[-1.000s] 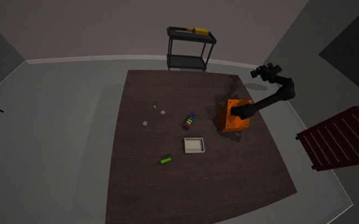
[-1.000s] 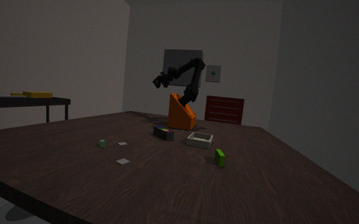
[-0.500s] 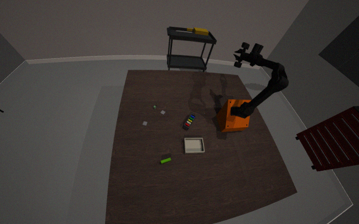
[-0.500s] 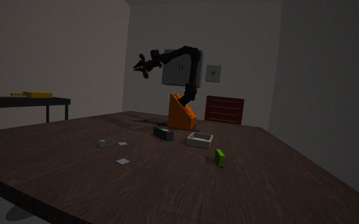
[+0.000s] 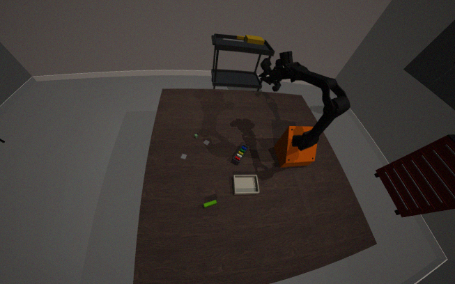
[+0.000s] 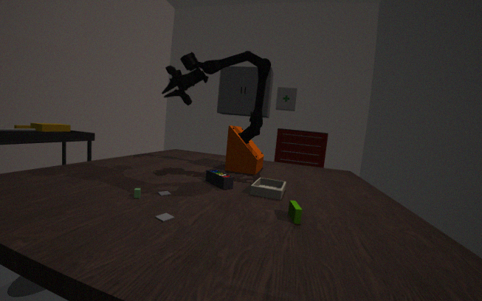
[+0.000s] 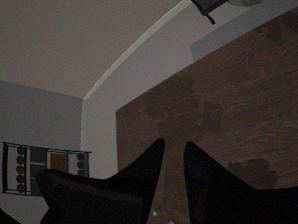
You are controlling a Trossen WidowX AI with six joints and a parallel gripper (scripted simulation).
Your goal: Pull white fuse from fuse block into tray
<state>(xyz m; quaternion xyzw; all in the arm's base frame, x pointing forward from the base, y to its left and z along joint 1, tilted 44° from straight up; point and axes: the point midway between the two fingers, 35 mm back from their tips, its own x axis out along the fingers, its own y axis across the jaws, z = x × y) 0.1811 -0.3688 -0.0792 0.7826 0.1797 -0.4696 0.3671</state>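
Note:
The black fuse block [image 5: 240, 154] [image 6: 219, 178] sits on the dark wooden table [image 5: 221, 229] left of the arm's orange base [image 5: 294, 147] [image 6: 242, 155]. It holds a row of coloured fuses. The white fuse [image 5: 238, 155] sits in it near the red one. The white tray [image 5: 246, 175] [image 6: 268, 192] stands empty in front of the block. My gripper [image 5: 270, 83] [image 6: 167, 94] [image 7: 173, 145] hangs high in the air above the far part of the table, well away from the block. Its fingers stand a little apart with nothing between them.
A bright green block [image 5: 210, 203] [image 6: 294, 212] lies near the tray. A small green cube [image 5: 196, 135] [image 6: 136, 192] and two grey tiles [image 5: 206, 142] [image 5: 183, 156] lie left of the block. A black cart [image 5: 239, 60] stands beyond the table.

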